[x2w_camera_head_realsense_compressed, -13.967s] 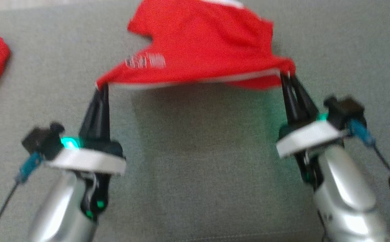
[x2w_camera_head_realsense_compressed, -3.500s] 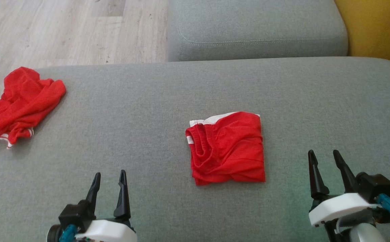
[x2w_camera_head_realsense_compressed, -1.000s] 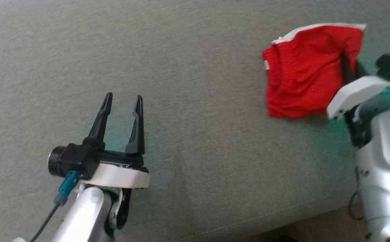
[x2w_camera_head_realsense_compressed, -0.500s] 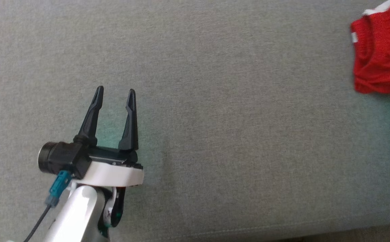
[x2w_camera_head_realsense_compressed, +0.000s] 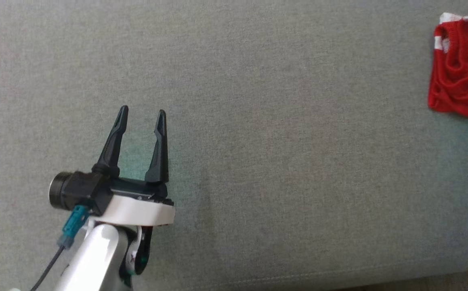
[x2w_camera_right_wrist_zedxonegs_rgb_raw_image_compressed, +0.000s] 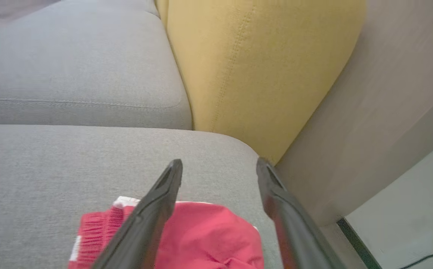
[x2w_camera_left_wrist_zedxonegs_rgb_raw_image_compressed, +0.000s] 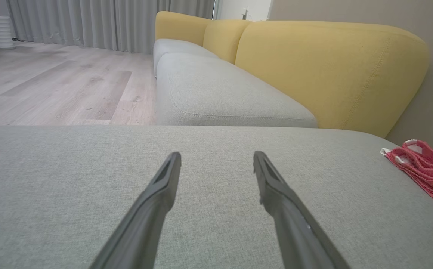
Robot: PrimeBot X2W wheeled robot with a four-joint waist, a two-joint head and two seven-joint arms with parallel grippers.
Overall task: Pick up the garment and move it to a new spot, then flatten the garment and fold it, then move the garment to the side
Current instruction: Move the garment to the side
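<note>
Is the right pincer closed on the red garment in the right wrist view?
No, the right pincer has its fingers wide apart over the garment, which lies on the grey cushion.

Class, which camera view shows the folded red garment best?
Head view: garment seen from above, folds clear, though cropped at the edge. Left wrist view shows it edge-on; right wrist view, partly behind a finger.

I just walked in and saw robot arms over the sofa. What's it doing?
The robot is tidying a red garment. It lies folded near the right end of the grey sofa cushion. The right gripper is open over it, not gripping it. The left gripper is open too, over bare cushion, away from the garment.
</note>
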